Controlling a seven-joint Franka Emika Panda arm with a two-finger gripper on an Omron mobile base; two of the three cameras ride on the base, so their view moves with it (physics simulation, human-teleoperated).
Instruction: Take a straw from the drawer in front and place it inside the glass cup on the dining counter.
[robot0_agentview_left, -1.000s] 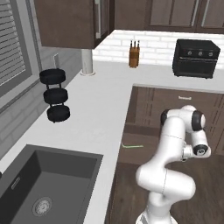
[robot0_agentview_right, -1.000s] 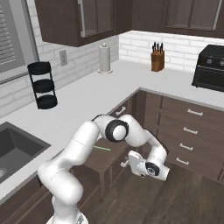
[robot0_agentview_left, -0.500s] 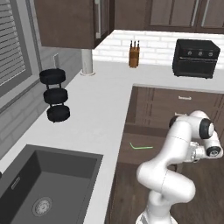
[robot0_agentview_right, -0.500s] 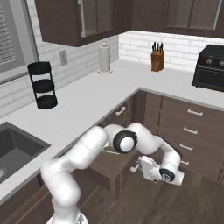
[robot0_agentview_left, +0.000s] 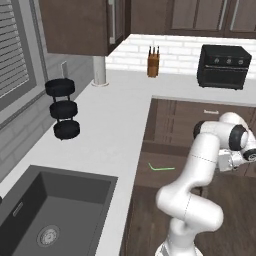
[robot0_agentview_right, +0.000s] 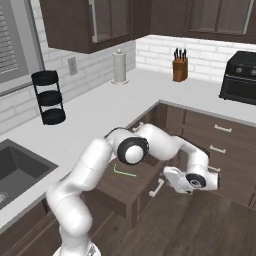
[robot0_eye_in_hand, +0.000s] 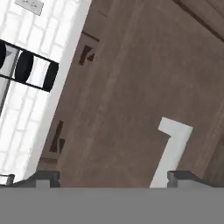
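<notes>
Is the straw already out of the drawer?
No, the straw lies flat inside the open drawer.

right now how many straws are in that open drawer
1: a light-green straw lies flat on the floor of the open drawer, left of the gripper. Others may be hidden by the arm.

Kitchen corner with light-grey counter and dark cabinets.
A sink (robot0_agentview_left: 55, 210) is sunk in the counter (robot0_agentview_left: 112, 115) at the near left. A black three-tier stand (robot0_agentview_left: 63, 108) sits by the wall, a paper towel roll (robot0_agentview_right: 119, 66) further back, a knife block (robot0_agentview_left: 153, 64) against the white brick backsplash, and a black toaster oven (robot0_agentview_left: 223, 66) to its right.
</notes>
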